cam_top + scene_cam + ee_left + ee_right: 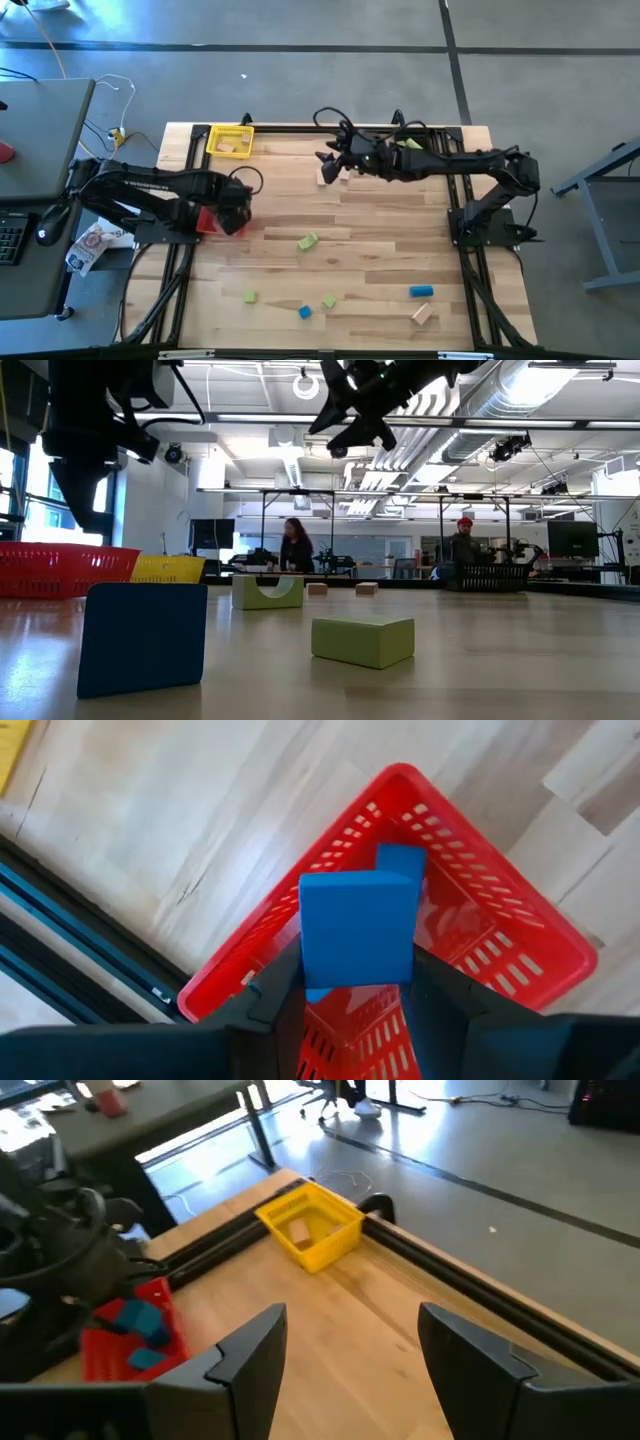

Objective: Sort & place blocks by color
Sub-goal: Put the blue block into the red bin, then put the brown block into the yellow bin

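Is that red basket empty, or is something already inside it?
Not empty: the red basket already holds blue blocks, and the left gripper holds another blue block above it.

No legible text or labels, as far as visible, except the lettering on the left arm.

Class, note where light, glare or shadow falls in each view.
High view: pale glare on the floor at top left. Low view: ceiling lights backlight the arms; near blue block faces us shaded. Left wrist view: held blue block evenly lit.
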`<action>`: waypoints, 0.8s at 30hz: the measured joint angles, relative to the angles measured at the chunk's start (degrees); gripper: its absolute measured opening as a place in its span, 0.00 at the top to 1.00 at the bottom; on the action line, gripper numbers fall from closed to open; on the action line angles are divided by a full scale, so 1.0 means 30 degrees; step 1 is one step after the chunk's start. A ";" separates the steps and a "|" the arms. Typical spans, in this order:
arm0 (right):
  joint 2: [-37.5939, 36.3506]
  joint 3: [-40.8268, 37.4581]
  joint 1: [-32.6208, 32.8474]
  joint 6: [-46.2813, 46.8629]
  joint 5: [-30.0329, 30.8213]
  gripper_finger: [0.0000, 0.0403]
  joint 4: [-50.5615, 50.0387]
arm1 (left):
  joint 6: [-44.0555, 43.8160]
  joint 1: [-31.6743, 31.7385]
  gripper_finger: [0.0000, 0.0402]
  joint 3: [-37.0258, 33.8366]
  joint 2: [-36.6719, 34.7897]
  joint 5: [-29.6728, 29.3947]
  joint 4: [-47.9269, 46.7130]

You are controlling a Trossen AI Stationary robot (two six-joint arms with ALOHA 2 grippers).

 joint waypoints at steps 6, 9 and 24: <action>0.0386 0.0023 -0.0865 -0.0100 -0.0725 0.47 -0.0071 | 0.0500 0.1024 0.64 0.0000 0.0015 0.0000 0.0003; 0.0869 0.0029 -0.1505 0.0100 -0.1186 0.47 -0.0716 | 0.0684 0.1296 0.60 0.0000 0.0015 0.0327 -0.0003; 0.3694 0.0015 -0.3533 0.2559 -0.3096 0.47 -0.1500 | 0.0554 0.1390 0.55 0.0005 0.0015 0.2040 0.0011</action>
